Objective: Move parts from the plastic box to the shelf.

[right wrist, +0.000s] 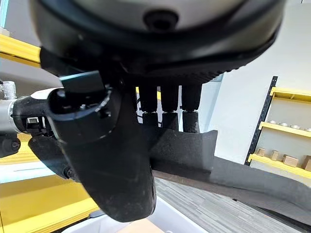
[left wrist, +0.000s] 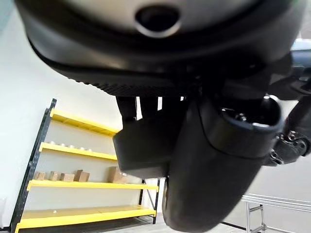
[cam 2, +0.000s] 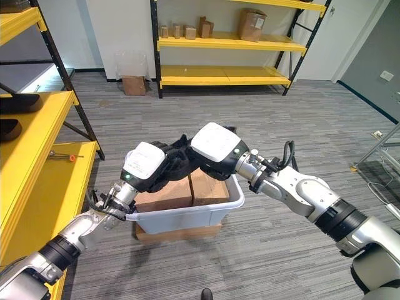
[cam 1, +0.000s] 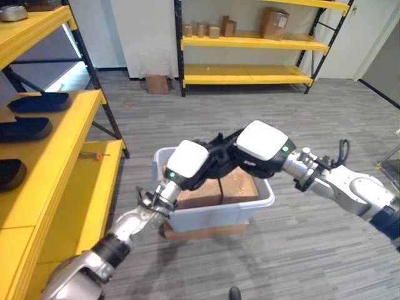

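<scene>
A pale plastic box (cam 1: 219,215) stands on the floor on a flat cardboard piece (cam 1: 206,232), with brown cardboard blocks (cam 1: 240,184) inside. Above it both hands meet on a long black moulded part (cam 1: 217,145). My left hand (cam 2: 169,165) comes from the lower left and is closing on one end; the left wrist view shows its thumb (left wrist: 218,160) against the black part (left wrist: 143,145). My right hand (cam 2: 190,150) reaches in from the right, its fingers (right wrist: 170,109) and thumb pinching the black part (right wrist: 209,160). The yellow shelf (cam 1: 56,156) runs along the left.
Similar black parts (cam 1: 25,128) lie on the left shelf's levels. An orange-handled tool (cam 1: 97,155) rests on its lower board. A second yellow rack (cam 1: 250,42) with cardboard boxes stands at the far wall, a small carton (cam 1: 156,83) beside it.
</scene>
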Controlling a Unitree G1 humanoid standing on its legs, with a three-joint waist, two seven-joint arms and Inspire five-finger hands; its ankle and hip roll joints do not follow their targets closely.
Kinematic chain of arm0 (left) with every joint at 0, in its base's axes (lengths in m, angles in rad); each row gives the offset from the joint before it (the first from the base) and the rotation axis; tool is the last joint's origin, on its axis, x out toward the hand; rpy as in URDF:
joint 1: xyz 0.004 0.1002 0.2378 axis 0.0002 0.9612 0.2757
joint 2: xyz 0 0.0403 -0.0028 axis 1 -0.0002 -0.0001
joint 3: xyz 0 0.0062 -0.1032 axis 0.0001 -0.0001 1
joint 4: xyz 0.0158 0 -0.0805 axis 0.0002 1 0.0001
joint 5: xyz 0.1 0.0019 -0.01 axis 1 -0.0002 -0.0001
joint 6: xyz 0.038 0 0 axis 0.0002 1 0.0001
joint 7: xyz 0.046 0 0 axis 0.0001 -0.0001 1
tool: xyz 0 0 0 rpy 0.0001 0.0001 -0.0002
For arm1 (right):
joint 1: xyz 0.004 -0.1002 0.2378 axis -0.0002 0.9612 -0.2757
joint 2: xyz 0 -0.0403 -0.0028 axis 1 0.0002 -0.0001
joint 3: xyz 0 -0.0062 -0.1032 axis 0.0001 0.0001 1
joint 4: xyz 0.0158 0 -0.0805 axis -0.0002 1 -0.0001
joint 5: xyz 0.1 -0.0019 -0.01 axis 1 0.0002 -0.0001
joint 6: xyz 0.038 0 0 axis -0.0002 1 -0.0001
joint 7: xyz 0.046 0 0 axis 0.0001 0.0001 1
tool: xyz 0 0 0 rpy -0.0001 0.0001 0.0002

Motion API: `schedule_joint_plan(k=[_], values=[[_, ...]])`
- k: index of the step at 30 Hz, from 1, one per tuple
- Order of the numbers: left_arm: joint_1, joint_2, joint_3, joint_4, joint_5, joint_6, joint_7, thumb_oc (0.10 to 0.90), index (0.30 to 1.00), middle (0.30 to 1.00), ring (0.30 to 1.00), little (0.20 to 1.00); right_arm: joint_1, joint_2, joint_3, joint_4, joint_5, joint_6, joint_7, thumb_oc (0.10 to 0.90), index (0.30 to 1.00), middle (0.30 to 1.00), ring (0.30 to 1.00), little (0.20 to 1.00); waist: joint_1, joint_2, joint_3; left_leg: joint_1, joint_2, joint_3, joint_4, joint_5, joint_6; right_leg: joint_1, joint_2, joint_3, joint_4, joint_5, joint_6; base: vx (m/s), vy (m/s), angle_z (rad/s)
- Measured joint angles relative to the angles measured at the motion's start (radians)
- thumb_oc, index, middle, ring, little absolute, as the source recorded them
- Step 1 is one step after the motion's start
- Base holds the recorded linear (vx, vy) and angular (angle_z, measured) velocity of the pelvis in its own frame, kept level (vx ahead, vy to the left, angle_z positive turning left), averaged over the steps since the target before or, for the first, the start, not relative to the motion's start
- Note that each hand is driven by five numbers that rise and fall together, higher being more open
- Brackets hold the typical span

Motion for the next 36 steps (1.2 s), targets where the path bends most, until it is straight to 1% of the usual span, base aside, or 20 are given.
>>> schedule_joint_plan(k=[16,17,19,21,23,24,26,27,28,29,30,32,34,36], values=[[0.004,-0.001,0.008,-0.006,-0.003,0.011,0.016,0.4,0.3,0.3,0.3,0.3,0.0,0.012,-0.01,-0.001,0.007,0.007,0.0,0.4,0.3,0.3,0.3,0.3,-0.001,0.0,0.0,0.009,0.001,0.016,0.0,-0.007,0.001,0.0,0.001,0.012,0.0,-0.002,0.001,0.01,0.0,-0.02],[0.004,0.0,0.008,-0.007,-0.003,0.011,0.016,0.4,0.3,0.3,0.3,0.3,0.0,0.013,-0.01,-0.001,0.007,0.008,0.0,0.412,0.316,0.316,0.316,0.316,-0.001,0.0,0.0,0.009,0.001,0.016,0.0,-0.007,0.001,0.0,0.001,0.012,0.0,-0.002,0.001,0.0,0.0,0.0],[0.006,0.0,0.008,-0.007,-0.003,0.011,0.016,0.4,0.3,0.3,0.3,0.3,0.005,0.018,-0.015,-0.001,0.008,0.01,0.0,0.9,1.0,1.0,1.0,1.0,-0.002,0.0,0.0,0.01,0.001,0.017,0.0,-0.007,0.001,0.0,0.001,0.013,0.0,-0.002,0.001,-0.02,-0.004,-0.01],[0.014,-0.001,0.009,-0.007,-0.022,0.011,0.015,0.4,0.3,0.3,0.3,0.3,0.012,0.03,-0.027,-0.001,0.029,0.018,0.0,0.9,1.0,1.0,1.0,1.0,-0.003,0.0,0.0,0.01,0.001,0.017,0.0,-0.007,0.001,0.0,0.002,0.012,0.0,-0.002,0.001,-0.03,-0.007,-0.01],[0.021,-0.002,0.019,-0.01,-0.022,0.012,0.013,0.4,0.3,0.3,0.3,0.3,0.065,0.068,-0.103,-0.022,0.04,0.019,-0.001,0.9,1.0,1.0,1.0,1.0,-0.001,0.0,0.0,0.01,0.001,0.018,0.0,-0.007,0.001,0.0,0.002,0.012,0.0,-0.002,0.001,0.0,0.0,0.0],[0.029,-0.002,0.032,-0.01,-0.022,0.012,0.011,0.4,0.3,0.3,0.3,0.3,0.069,0.079,-0.111,-0.039,0.061,0.022,-0.003,0.9,1.0,1.0,1.0,1.0,-0.003,0.001,0.0,0.01,0.001,0.018,0.0,-0.007,0.001,0.0,0.002,0.012,0.0,-0.003,0.001,0.0,0.0,0.0],[0.047,-0.001,0.043,-0.011,-0.021,0.011,0.0,0.4,0.3,0.3,0.3,0.3,0.108,0.09,-0.172,-0.085,0.089,0.017,-0.007,0.9,1.0,1.0,1.0,1.0,-0.005,0.001,0.0,0.012,0.001,0.018,0.0,-0.007,0.0,0.001,0.002,0.012,0.0,-0.004,0.0,0.0,0.0,0.0],[0.058,-0.001,0.045,-0.012,-0.021,0.01,-0.002,0.4,0.3,0.3,0.3,0.3,0.154,0.106,-0.23,-0.111,0.112,0.011,-0.013,0.9,1.0,1.0,1.0,1.0,-0.003,0.0,-0.001,0.012,0.002,0.017,0.0,-0.007,0.0,0.003,0.002,0.012,0.0,-0.004,0.0,0.0,0.0,0.0],[0.073,0.0,0.046,-0.012,-0.021,0.014,-0.004,0.4,0.3,0.3,0.3,0.3,0.174,0.12,-0.258,-0.124,0.137,0.012,-0.024,0.9,1.0,1.0,1.0,1.0,-0.001,0.0,-0.001,0.012,0.001,0.017,0.0,-0.008,0.001,0.003,0.001,0.012,0.0,-0.005,0.0,0.0,0.0,0.0],[0.086,0.001,0.046,-0.011,-0.021,0.017,-0.009,0.4,0.3,0.3,0.3,0.3,0.177,0.122,-0.264,-0.126,0.152,0.013,-0.032,0.9,1.0,1.0,1.0,1.0,-0.002,0.001,-0.001,0.013,0.0,0.017,0.0,-0.009,0.001,0.003,0.001,0.011,0.0,-0.006,0.0,-0.03,-0.007,0.01],[0.097,-0.002,0.045,-0.011,-0.02,0.013,-0.019,0.4,0.3,0.3,0.3,0.3,0.217,0.13,-0.308,-0.136,0.158,0.008,-0.032,0.9,1.0,1.0,1.0,1.0,-0.001,0.0,-0.002,0.012,0.0,0.016,0.0,-0.009,0.001,0.003,0.001,0.011,0.0,-0.006,0.0,0.03,0.001,0.02],[0.12,0.002,0.045,-0.01,-0.02,0.015,-0.029,0.4,0.3,0.3,0.3,0.3,0.258,0.138,-0.337,-0.143,0.182,0.015,-0.035,0.9,1.0,1.0,1.0,1.0,0.0,0.0,-0.002,0.012,-0.001,0.016,-0.001,-0.01,0.002,0.003,-0.001,0.01,-0.001,-0.007,0.001,0.02,0.002,0.02],[0.134,0.0,0.046,-0.008,-0.02,0.015,-0.033,0.4,0.3,0.3,0.3,0.3,0.351,0.148,-0.418,-0.156,0.186,0.013,-0.037,0.9,1.0,1.0,1.0,1.0,0.001,0.0,-0.002,0.012,-0.001,0.009,0.0,-0.012,0.002,0.007,-0.001,0.007,0.0,-0.01,0.0,-0.02,0.003,0.07],[0.153,0.002,0.059,-0.008,-0.019,0.017,-0.033,0.4,0.3,0.3,0.3,0.3,0.427,0.138,-0.471,-0.158,0.185,0.015,-0.039,0.9,1.0,1.0,1.0,1.0,-0.002,0.0,-0.002,0.012,-0.002,0.008,0.0,-0.013,0.002,0.007,-0.002,0.005,0.0,-0.011,0.001,0.02,0.01,0.02]])
